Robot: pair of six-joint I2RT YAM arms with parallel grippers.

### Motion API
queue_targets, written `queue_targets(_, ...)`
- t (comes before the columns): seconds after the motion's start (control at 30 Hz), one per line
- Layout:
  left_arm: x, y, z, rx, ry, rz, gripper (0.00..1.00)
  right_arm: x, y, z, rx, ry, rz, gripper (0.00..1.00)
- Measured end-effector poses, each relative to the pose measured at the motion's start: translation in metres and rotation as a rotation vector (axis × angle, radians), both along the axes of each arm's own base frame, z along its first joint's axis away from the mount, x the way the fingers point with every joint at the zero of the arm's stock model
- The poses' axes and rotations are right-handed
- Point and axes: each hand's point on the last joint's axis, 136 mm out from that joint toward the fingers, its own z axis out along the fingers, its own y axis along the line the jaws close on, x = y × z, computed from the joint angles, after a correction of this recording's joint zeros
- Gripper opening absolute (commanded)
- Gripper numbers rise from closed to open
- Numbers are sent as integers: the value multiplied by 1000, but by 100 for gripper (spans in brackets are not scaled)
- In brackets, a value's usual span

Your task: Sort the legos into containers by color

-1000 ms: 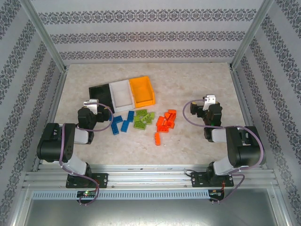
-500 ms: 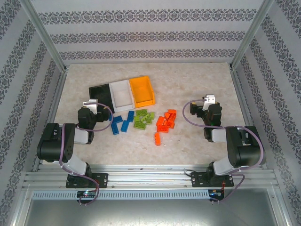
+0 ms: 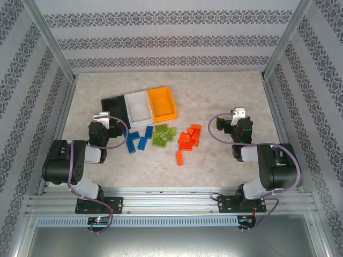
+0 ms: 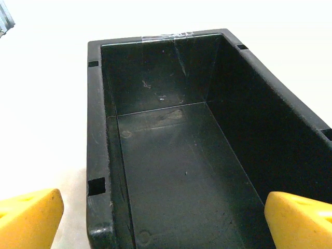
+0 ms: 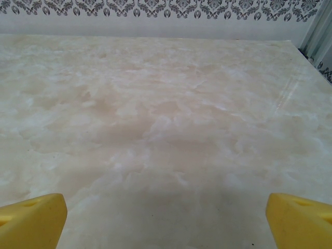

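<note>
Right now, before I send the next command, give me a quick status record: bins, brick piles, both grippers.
bins: black bin, white bin, orange bin in a row, no bricks inside
blue legos: loose on table, near side of white bin
green legos: loose, right of blue
orange-red legos: loose, right of green
left gripper: open, empty, at black bin's near end
right gripper: open, empty, over bare table

The right gripper [image 5: 166, 224] stands with its jaws spread wide, one yellow fingertip [image 5: 31, 220] at each bottom corner and pale marbled tabletop [image 5: 166, 104] showing between them. The table runs to its far edge, where a white wall with a dark patterned band [image 5: 155, 9] rises. A metal post [image 5: 317, 28] stands at the far right corner.
</note>
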Motion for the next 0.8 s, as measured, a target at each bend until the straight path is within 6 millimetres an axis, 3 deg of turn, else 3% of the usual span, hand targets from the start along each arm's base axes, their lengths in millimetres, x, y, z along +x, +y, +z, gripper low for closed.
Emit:
queue_targets(0.23, 0, 4, 1, 5, 7, 24, 100, 0, -10, -1, 5, 23, -64, 98)
queue_targets(0.37, 2, 11, 18, 13, 8, 65, 100, 2, -18, 17, 4, 25, -112, 98)
queue_targets(0.47, 8, 25, 50, 11, -9, 154, 100, 6, -27, 47, 48, 26, -186, 98)
queue_targets(0.63, 23, 44, 129, -33, -48, 286, 100, 28, -43, 112, 238, 63, -298, 98)
queue_targets(0.73, 25, 45, 161, -86, -40, 310, 100, 48, -24, 137, 358, 118, -232, 98)
queue_targets(0.8, 20, 45, 166, -132, -18, 332, 100, 59, -1, 136, 425, 185, -161, 98)
